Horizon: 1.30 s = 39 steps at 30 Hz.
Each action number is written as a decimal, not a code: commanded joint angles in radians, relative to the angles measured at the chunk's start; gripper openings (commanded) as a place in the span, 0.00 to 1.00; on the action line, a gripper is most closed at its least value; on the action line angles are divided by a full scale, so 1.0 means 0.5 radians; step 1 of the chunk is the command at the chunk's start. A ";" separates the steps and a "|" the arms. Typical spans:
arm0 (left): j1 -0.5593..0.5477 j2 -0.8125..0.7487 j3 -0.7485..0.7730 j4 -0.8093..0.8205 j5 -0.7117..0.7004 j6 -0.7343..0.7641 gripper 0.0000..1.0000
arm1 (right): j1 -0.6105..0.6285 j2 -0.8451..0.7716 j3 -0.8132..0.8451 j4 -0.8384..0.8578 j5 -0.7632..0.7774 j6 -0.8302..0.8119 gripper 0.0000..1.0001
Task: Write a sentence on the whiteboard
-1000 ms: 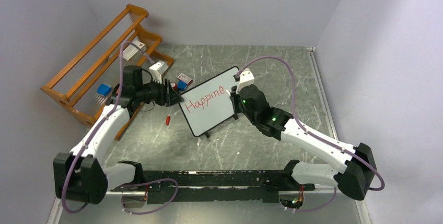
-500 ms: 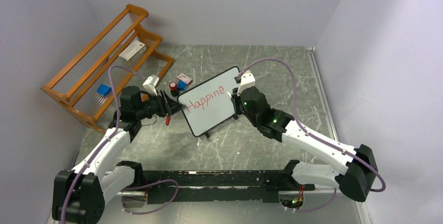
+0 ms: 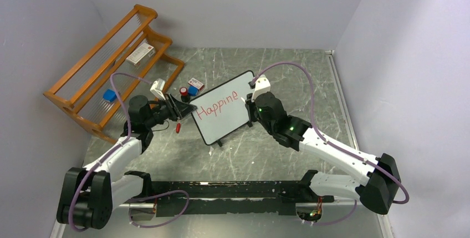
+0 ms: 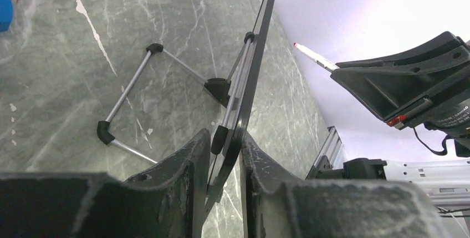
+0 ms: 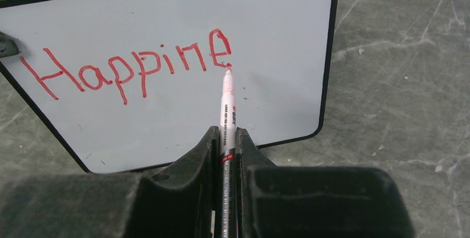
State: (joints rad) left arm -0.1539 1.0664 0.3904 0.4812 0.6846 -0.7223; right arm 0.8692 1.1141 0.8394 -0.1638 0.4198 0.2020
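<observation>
Whiteboard [image 3: 224, 107]: smooth white rectangle with a thin black frame and rounded corners. It stands tilted back on a wire stand [image 4: 128, 104] with black rubber-tipped bends, mid-table between the two arms.
Sentence [image 5: 133, 69]: uneven red marker strokes in one rising line, reading "Happine".
Marker [image 5: 227, 110]: slim white barrel with small print. Its reddened tip hovers in front of the board near the last "e".
Table [image 3: 266, 143]: grey-green, marble-veined, matte.
Rack [image 3: 105, 66]: orange wood rails with thin wire rods, at the far left.
Left arm: stretched low and forward. The left tool [image 4: 224, 155] is closing on the whiteboard's left edge, one rough black finger at each face.
Right arm: elbow bent, wrist angled down towards the board. The right tool [image 5: 226, 143] is clamped on the marker's barrel.
</observation>
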 commanded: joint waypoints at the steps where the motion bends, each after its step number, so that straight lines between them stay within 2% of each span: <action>1: 0.007 0.051 -0.067 0.360 -0.001 -0.027 0.25 | -0.014 0.005 0.008 0.026 0.027 -0.040 0.00; 5: 0.007 0.103 -0.018 0.328 0.019 0.061 0.09 | -0.017 0.022 0.017 0.024 0.059 -0.072 0.00; 7: 0.007 0.113 0.028 0.240 0.048 0.125 0.05 | -0.022 0.038 0.024 0.018 0.074 -0.089 0.00; 12: 0.007 0.082 0.219 -0.204 0.089 0.384 0.05 | -0.049 0.044 0.035 0.030 0.067 -0.108 0.00; 17: 0.007 0.125 0.349 -0.434 0.210 0.564 0.05 | -0.054 0.020 0.037 0.058 0.045 -0.129 0.00; 22: 0.007 0.220 0.577 -0.912 0.304 0.956 0.05 | -0.054 -0.017 0.010 0.073 0.029 -0.131 0.00; 27: 0.007 0.328 0.700 -1.318 0.262 1.306 0.05 | -0.054 -0.027 -0.027 0.111 0.018 -0.119 0.00; 31: 0.007 0.290 0.654 -1.350 0.192 1.317 0.05 | -0.055 -0.020 -0.018 0.096 0.037 -0.110 0.00; 39: -0.011 0.007 0.517 -1.362 -0.072 1.419 0.05 | -0.054 0.008 -0.034 0.126 0.010 -0.114 0.00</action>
State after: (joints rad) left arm -0.1577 1.0977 0.6819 -0.0978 0.8017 -0.1230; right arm 0.8497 1.1210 0.8333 -0.1287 0.4328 0.1497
